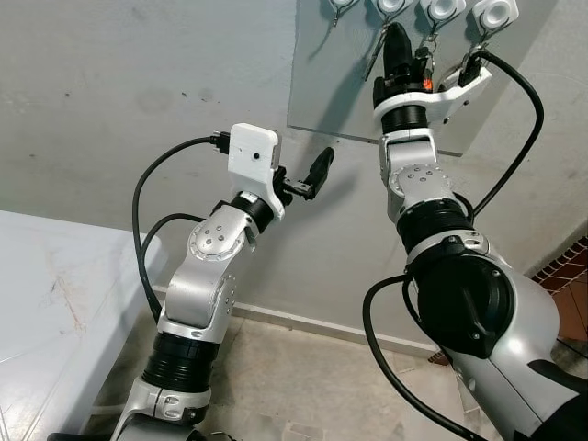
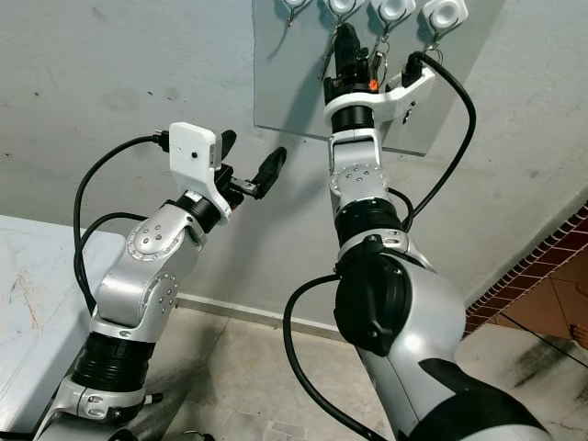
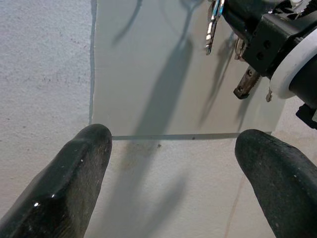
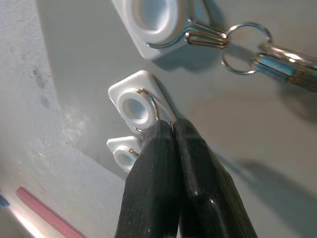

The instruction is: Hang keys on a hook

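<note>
The right gripper [image 4: 173, 130], fingers pressed together, sits at a white hook [image 4: 134, 104] on the grey board [image 1: 340, 83]. The keys [image 4: 277, 62] hang from the hook at one o'clock of it. The left gripper [image 3: 173, 163] gapes wide below the board.

No text, label, brand, number or sign can be read in any of the pictures.
</note>
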Tool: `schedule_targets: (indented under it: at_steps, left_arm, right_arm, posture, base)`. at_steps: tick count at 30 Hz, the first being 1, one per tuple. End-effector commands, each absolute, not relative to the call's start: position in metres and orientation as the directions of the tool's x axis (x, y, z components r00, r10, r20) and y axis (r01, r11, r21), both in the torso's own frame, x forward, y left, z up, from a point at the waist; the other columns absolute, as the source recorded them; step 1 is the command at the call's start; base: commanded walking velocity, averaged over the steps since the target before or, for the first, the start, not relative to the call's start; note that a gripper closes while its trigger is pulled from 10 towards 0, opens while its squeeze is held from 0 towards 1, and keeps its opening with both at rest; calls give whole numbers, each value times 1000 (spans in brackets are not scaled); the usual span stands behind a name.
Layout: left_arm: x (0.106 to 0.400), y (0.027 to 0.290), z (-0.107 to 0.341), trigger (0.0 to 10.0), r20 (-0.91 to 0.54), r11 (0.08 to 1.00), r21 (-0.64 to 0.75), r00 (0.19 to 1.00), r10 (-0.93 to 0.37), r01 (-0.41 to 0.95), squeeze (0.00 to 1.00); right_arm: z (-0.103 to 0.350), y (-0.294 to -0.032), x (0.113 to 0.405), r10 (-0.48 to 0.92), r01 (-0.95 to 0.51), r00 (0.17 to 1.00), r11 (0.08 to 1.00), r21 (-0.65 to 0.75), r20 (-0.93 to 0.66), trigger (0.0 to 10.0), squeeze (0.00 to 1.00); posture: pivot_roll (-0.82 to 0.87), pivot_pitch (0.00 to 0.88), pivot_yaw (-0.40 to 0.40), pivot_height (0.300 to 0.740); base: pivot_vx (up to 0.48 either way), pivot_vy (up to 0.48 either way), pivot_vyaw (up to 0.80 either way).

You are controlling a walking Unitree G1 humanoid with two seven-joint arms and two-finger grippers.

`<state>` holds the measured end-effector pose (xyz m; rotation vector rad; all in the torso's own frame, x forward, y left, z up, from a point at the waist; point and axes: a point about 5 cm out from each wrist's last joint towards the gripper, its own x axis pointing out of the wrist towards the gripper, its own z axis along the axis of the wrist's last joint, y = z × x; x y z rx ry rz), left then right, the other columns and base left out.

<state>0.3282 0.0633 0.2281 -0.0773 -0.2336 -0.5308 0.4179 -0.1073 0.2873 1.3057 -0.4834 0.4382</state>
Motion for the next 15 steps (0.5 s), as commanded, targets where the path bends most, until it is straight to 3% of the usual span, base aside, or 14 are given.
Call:
schedule_targets:
  at_steps: [1,7,8,10,11,15]
  left_arm:
    - [326,63,231,10000,250,861,-12,835,-490,509,0]
    - [326,63,231,10000,250,861,-12,835,-490,509,0]
    - [326,63,231,10000,250,862,-13,836,-489,508,0]
    - [326,63,231,10000,250,862,-12,836,-488,507,0]
    - [325,63,231,10000,249,862,-12,836,-488,507,0]
    - [325,64,228,10000,241,866,-14,842,-483,501,0]
  right_arm:
    - [294,-107,419,24,-560,825,175,810,565,10000,0]
    - [290,-107,419,23,-545,836,163,823,549,10000,0]
    - [288,-107,419,30,-550,832,172,817,554,10000,212]
    - [287,-106,418,35,-556,828,177,812,559,10000,212]
    - [287,-105,418,45,-566,821,189,802,569,10000,1000]
    - [285,-101,415,104,-597,797,289,748,595,10000,1000]
  posture:
    - [31,96,-41,732]
    - [30,96,-41,732]
    - [29,98,-40,732]
    - [29,98,-40,732]
    - [29,100,-40,732]
    - [31,99,-40,732]
  base:
    - [0,0,0]
    - [0,0,0]
    - [0,0,0]
    - [0,0,0]
    - [0,0,0]
    - [0,0,0]
